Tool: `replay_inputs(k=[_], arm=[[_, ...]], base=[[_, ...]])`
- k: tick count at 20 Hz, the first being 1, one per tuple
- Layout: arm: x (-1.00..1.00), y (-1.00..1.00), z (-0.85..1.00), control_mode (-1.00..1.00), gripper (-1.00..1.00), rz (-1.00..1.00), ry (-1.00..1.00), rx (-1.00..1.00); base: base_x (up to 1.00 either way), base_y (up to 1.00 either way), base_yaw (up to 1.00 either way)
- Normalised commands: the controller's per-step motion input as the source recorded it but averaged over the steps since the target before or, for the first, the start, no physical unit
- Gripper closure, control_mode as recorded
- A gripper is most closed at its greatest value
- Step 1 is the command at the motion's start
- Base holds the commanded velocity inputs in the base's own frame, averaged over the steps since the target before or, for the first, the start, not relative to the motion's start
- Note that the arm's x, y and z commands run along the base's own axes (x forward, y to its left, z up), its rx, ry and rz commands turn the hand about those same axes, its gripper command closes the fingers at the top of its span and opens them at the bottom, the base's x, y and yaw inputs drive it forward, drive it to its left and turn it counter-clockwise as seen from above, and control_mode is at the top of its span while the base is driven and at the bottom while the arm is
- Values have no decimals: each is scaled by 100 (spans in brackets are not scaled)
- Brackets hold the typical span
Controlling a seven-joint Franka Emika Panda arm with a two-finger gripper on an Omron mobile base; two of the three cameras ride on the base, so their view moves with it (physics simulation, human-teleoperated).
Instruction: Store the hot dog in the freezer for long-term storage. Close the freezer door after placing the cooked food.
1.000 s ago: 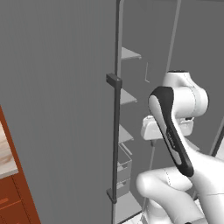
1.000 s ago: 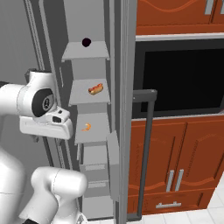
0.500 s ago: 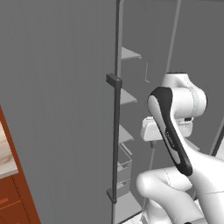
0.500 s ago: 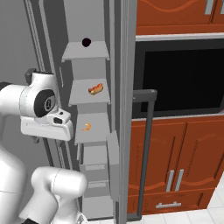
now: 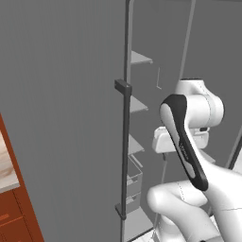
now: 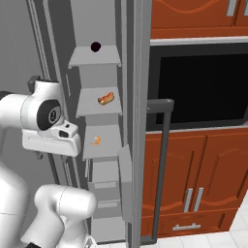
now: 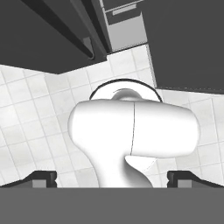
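Left base view, door: I see the wide grey closed door (image 5: 61,118) next to the open freezer, filling the 9 o'clock side, its long dark vertical handle (image 5: 124,151) running down the middle.
Left base view, freezer: the grey freezer compartment with white inner shelves (image 5: 140,104) stands open past the door edge, at about 12 o'clock.
Left base view, arm: my white arm with dark joints (image 5: 189,142) rises at 4 o'clock, in front of the shelves.
Right base view, hot dog: the tiny tan-orange bun with red sausage (image 6: 105,99) lies on the second white shelf from the top, at roughly 11 o'clock of the frame.
Right base view, other items: a small dark round thing (image 6: 95,47) sits on the top shelf; a small orange item (image 6: 96,141), too small for me to identify, is on the shelf below the hot dog.
Right base view, surroundings: the dark built-in oven (image 6: 201,85) and red-brown wooden cabinets (image 6: 193,179) are at 3 o'clock.
Hand view, gripper: two dark fingertips (image 7: 41,178) sit far apart at the bottom corners, nothing between them, over white tiled floor (image 7: 26,113).
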Motion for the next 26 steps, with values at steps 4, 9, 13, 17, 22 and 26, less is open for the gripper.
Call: replay_inputs(k=[4,9,13,17,22,26], arm=[[0,0,0,100,-100,0,0,0],[0,0,0,100,-100,0,0,0],[0,0,0,100,-100,0,0,0],[0,0,0,100,-100,0,0,0],[0,0,0,100,-100,0,0,0],[0,0,0,100,-100,0,0,0]], base=[[-46,0,0],[-62,-1,0],[-69,0,0],[-61,-1,10],[-42,-21,30],[-42,-27,37]])
